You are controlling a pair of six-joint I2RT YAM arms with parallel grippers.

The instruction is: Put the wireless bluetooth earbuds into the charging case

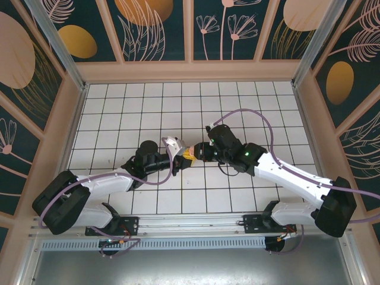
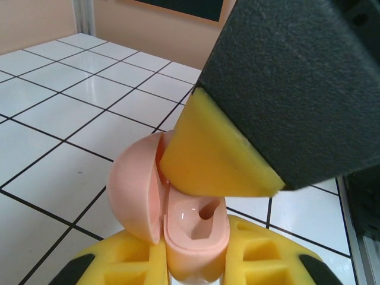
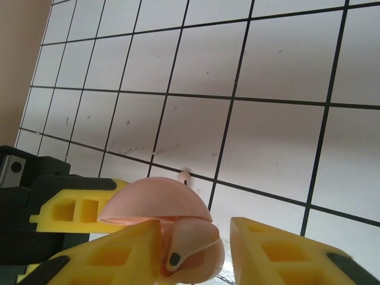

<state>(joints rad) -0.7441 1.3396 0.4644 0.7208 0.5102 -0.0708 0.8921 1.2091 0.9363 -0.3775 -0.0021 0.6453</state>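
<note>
Gripping the charging case [image 2: 197, 237] by its lower body, the left gripper [image 2: 196, 267] has a yellow finger [image 2: 133, 261] pressed against each side, so it is closed on the case and holds it off the tiled table [image 1: 148, 107]. Directly above these fingers the case stands open. Its domed lid [image 2: 136, 184] is swung out to one side, and one moulded well in the body is exposed and looks empty. The second well is hidden behind a yellow finger [image 2: 219, 160] of the right gripper [image 3: 196, 231], which sits just over the case opening. In the overhead view the left gripper [image 1: 180, 156] and the right gripper [image 1: 195, 152] meet tip to tip in front of the arm bases, above the middle of the table. In the right wrist view the right gripper's fingers stand parted. Between them sits a rounded pale pink earbud [image 3: 193, 243] with a dark spot at its end. It rests against one finger, and a clear gap separates it from the other, so this gripper is open and not clamped. The earbud is immediately below the lid [image 3: 154, 202]; whether it is seated in its well cannot be determined. Beyond the lid, a small pale pink object [image 3: 185, 176] lies on the table, too small to identify.
</note>
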